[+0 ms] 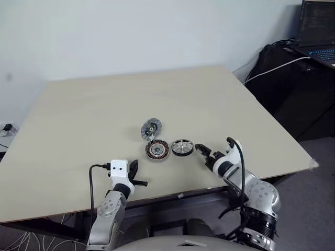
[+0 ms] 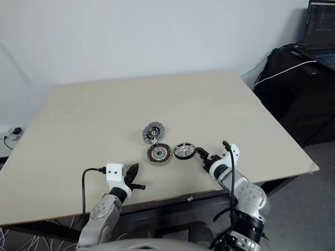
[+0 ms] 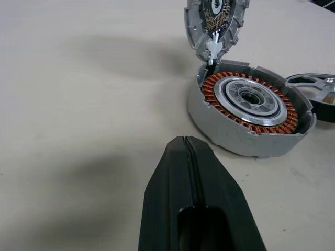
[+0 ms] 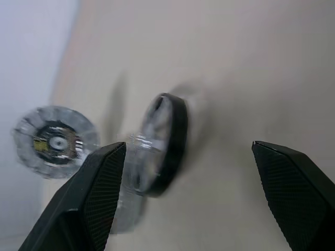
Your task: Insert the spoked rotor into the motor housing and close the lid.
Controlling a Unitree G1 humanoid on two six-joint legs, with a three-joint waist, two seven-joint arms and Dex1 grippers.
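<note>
Presently, in the left eye view, I read the small dark metal ring-shaped spoked rotor (image 1: 182, 147) lying flat on the pale beige table (image 1: 104, 110), just right of centre frame. It sits just beside the motor housing (image 1: 157, 150), a small round metal base with copper-brown windings. The silver-grey round ribbed lid (image 1: 151, 128) stands tilted above the housing in the frame. The right gripper (image 1: 203, 152) lies immediately right of the rotor, near it but apart, pointing toward frame left with its two black fingers spread. The left gripper (image 1: 135, 175) sits at lower centre-left, below the housing, its fingers pressed together on nothing.

In the right eye view the same order holds: housing, rotor, right gripper, running left to right along one near-horizontal line. I judge the right arm clearly nearer the rotor than the left.

In the left wrist view the closed black fingers (image 3: 183, 178) aim at the housing, whose winding ring faces up and open. The lid stands hinged up behind it. A part of the rotor shows at the right edge, beyond the housing.

In the right wrist view the rotor (image 4: 170, 144) appears between the spread fingers (image 4: 99, 188), closer to the one in lower left. It is blurred here, so I cannot tell its tilt. I judge the coming move to be a short advance of the right gripper straight along its pointing line, then closure across the rim.
</note>
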